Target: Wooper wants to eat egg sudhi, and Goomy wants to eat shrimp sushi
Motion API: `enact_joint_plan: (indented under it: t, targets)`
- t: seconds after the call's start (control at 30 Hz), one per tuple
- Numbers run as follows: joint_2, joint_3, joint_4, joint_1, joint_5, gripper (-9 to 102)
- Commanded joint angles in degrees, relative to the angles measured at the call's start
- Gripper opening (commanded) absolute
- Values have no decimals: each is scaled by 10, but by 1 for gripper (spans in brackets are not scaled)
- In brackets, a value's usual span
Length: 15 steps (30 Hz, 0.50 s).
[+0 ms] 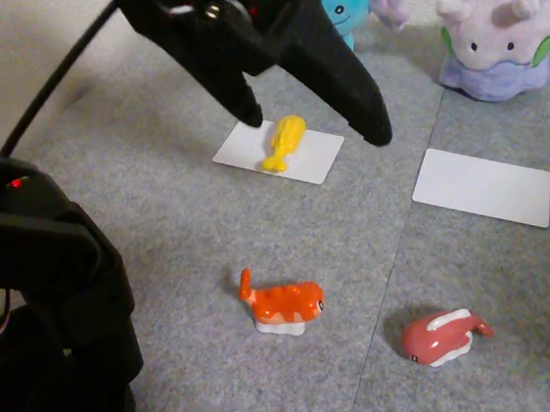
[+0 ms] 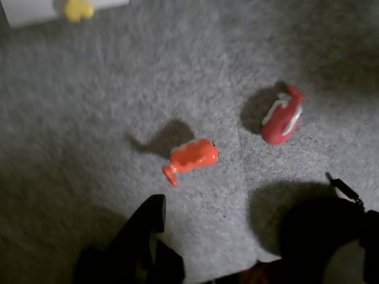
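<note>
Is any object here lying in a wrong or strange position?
Nothing looks damaged or spilled. The egg sudhi lies on the white card in front of Wooper. The card before Goomy is bare, and the shrimp sushi sits on the carpet.

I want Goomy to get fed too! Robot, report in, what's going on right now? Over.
Gripper open, empty, above the mat. Egg sushi already on Wooper's card. Shrimp sushi lies on the mat, Goomy's card bare. Nothing blocking.
</note>
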Motion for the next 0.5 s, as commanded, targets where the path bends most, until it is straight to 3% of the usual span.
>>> enact_joint_plan:
  t: [0.0,0.3,0.47]
  targets:
    - [-60,-4,-10,-8,-95,38]
    - [-224,-4,25,-3,-438,38]
    - [-227,-4,32,40,-471,38]
